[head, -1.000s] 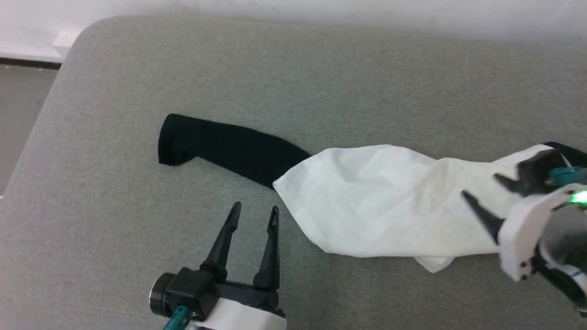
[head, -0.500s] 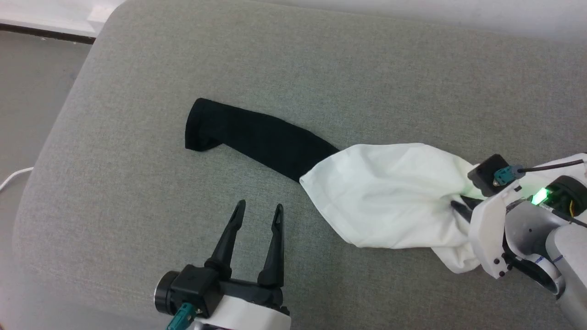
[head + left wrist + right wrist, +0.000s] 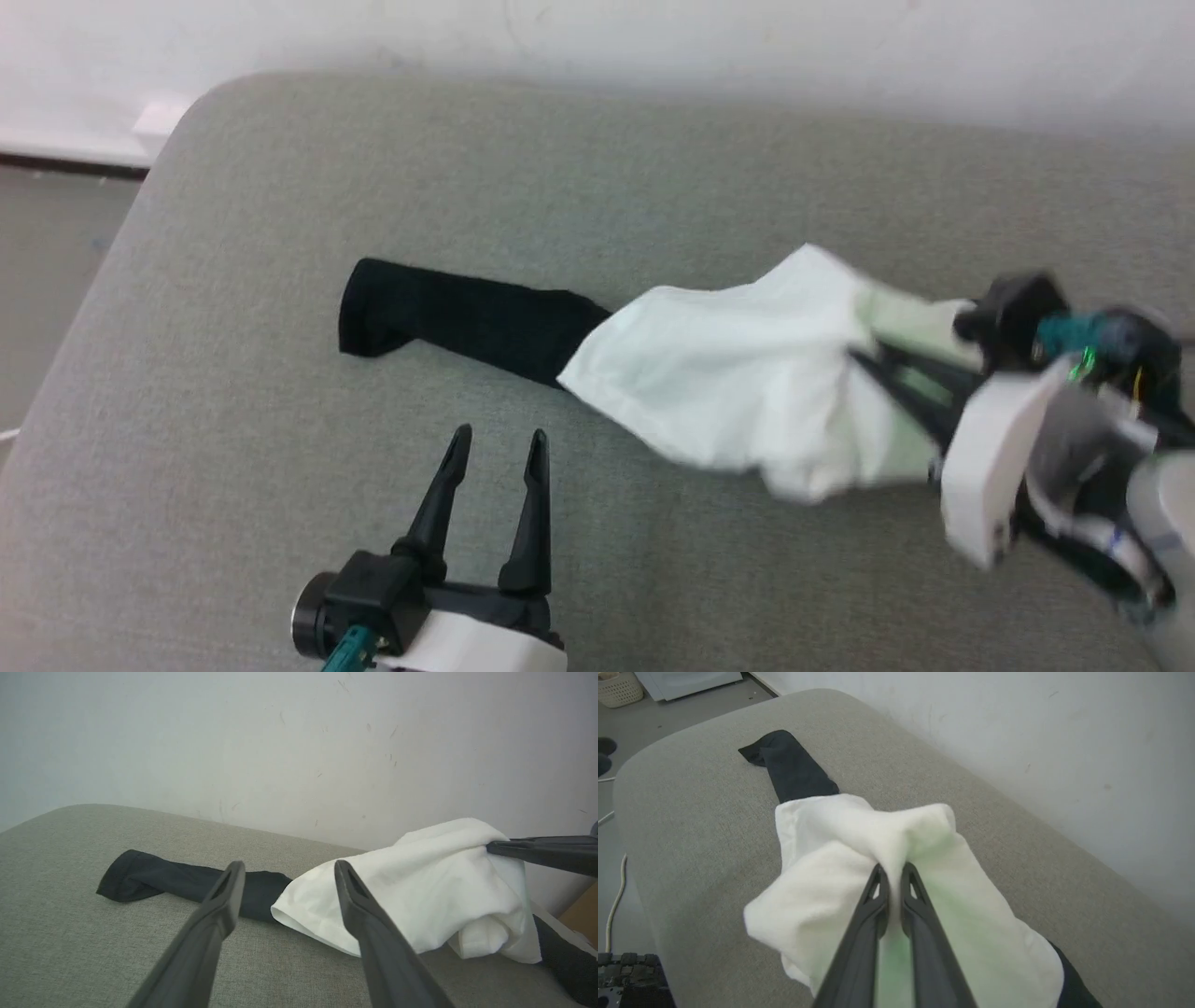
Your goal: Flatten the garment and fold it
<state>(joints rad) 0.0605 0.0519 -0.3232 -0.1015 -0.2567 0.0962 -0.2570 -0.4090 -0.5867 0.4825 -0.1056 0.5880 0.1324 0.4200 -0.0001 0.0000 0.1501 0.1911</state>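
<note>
The garment (image 3: 738,383) is a T-shirt bunched on the grey cushion, its white body crumpled and one black sleeve (image 3: 448,313) trailing flat to the left. My right gripper (image 3: 864,359) is shut on a pinched fold of the white cloth (image 3: 887,849) and holds that part lifted off the cushion. In the left wrist view the raised white bundle (image 3: 420,882) hangs from the right gripper's fingers (image 3: 542,851). My left gripper (image 3: 495,448) stands open near the front edge, short of the garment, with nothing between its fingers (image 3: 219,905). Collar and chest print are hidden.
The grey cushion (image 3: 280,187) has a rounded far-left corner, with floor beyond its left edge. A pale wall (image 3: 653,37) runs close behind it. A white cable (image 3: 614,900) and a basket (image 3: 616,688) lie on the floor in the right wrist view.
The right gripper closed on the white cloth and lifted it up and leftward, bunching the body. The left gripper stayed open in place. The head camera shifted between frames.
</note>
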